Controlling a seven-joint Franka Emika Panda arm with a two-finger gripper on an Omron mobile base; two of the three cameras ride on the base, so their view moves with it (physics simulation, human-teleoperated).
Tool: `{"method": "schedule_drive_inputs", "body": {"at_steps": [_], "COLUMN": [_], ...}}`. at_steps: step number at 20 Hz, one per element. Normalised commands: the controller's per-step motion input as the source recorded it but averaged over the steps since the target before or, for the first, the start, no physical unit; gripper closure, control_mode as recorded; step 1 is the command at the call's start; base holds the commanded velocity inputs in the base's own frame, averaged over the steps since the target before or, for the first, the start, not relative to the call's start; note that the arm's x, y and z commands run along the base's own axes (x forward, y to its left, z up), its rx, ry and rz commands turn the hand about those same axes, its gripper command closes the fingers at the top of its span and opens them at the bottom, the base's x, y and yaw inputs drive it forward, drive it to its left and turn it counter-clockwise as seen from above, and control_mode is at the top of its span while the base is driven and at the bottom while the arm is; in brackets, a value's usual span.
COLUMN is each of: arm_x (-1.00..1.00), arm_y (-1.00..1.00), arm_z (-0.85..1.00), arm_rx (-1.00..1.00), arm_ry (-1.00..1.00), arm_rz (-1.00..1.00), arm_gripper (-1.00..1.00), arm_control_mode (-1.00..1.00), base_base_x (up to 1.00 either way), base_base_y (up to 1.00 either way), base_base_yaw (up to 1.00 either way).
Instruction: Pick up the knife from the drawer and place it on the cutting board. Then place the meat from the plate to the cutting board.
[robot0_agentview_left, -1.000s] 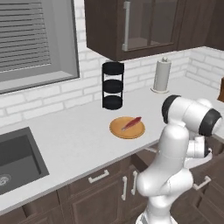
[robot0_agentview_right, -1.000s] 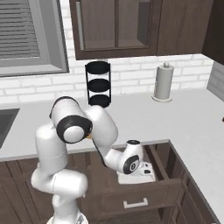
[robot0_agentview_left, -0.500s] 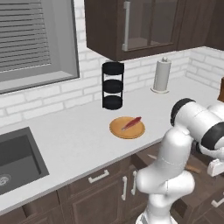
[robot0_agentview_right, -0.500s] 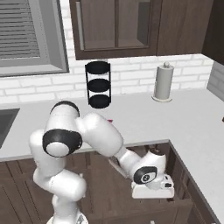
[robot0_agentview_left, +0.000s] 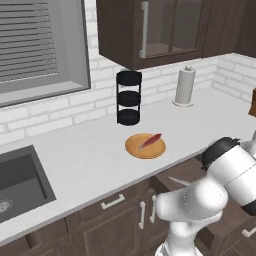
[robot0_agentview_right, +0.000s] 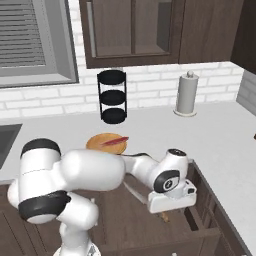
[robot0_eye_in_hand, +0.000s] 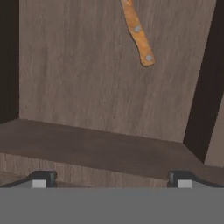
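Gripper (robot0_eye_in_hand: 111, 179): fingers spread wide, holding nothing, low over the open drawer (robot0_eye_in_hand: 87, 87).
Knife (robot0_eye_in_hand: 139, 35): riveted orange-tan handle at 12 o'clock on the drawer's grained floor, apart from both dark side walls.
Front lip: crosses below, toward 6 o'clock.
Meat (robot0_agentview_left: 150, 141): red strip on round plate (robot0_agentview_left: 136, 149), smooth counter (robot0_agentview_left: 90, 160).

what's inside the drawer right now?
Inside the open drawer lies the knife: its orange-tan riveted handle shows in the hand view on the wooden floor. The gripper hangs above it, jaws apart; the blade runs out of that frame.
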Motion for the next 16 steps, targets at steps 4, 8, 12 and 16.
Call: {"method": "schedule_drive_inputs", "body": {"at_steps": [4, 8, 12, 16], "arm_x": [0.05, 0.17, 0.32, 0.38], "arm_y": [0.54, 0.31, 0.08, 0.0], "arm_z": [-0.11, -0.09, 0.0, -0.03], "arm_rx": [0.0, 0.06, 0.11, 0.16], "arm_ry": [0.0, 0.0, -0.02, -0.07], "arm_rz": [0.09, 0.02, -0.01, -0.07], "arm_gripper": [-1.0, -1.0, -1.0, -1.0], "arm_control_mode": [-1.0, -1.0, -1.0, -1.0], "base_base_x": [0.0, 0.0, 0.0, 0.0], "base_base_y": [0.0, 0.0, 0.0, 0.0], "base_base_yaw": [0.0, 0.0, 0.0, 0.0]}}
